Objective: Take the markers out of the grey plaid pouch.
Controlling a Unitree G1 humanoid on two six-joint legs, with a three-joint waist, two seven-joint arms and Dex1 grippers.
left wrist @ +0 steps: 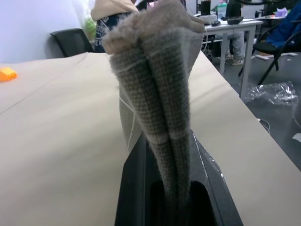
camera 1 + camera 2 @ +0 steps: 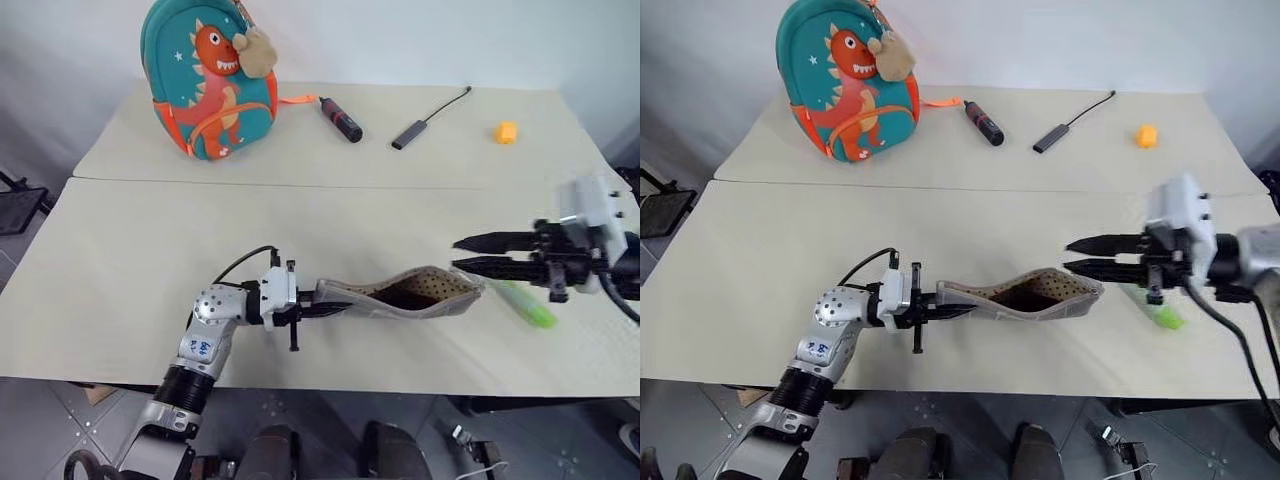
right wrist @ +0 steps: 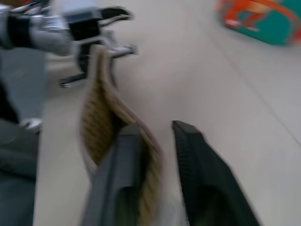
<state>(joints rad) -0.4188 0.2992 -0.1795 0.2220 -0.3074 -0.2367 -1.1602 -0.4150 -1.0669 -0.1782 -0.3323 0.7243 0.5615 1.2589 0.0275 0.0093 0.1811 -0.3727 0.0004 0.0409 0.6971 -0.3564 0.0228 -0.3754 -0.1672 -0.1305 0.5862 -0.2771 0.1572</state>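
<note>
A wide beige desk (image 2: 130, 250) carries the scene, its far half holding one teal dinosaur backpack (image 2: 208, 78) standing upright at the left, one black-and-red cylindrical tool (image 2: 341, 119) just right of it, one dark adapter with a thin cable (image 2: 418, 125) farther right, and one small orange block (image 2: 507, 132) near the right edge, all well apart from the work at the near edge. There, one grey plaid pouch (image 2: 400, 293) is held off the desk, its mouth gaping upward to show a tan, dark-dotted lining. The left hand (image 2: 305, 311) is pressed together on the pouch's left end, pinching the folded fabric between its fingers, as the left wrist view shows. The right hand (image 2: 464, 253) points level at the pouch's right end with its fingers a narrow gap apart; in the right wrist view one finger (image 3: 117, 174) lies against the pouch's open rim, the other outside it, gripping nothing. One lime-green marker (image 2: 527, 306) lies on the desk just right of the pouch, partly behind the right hand
</note>
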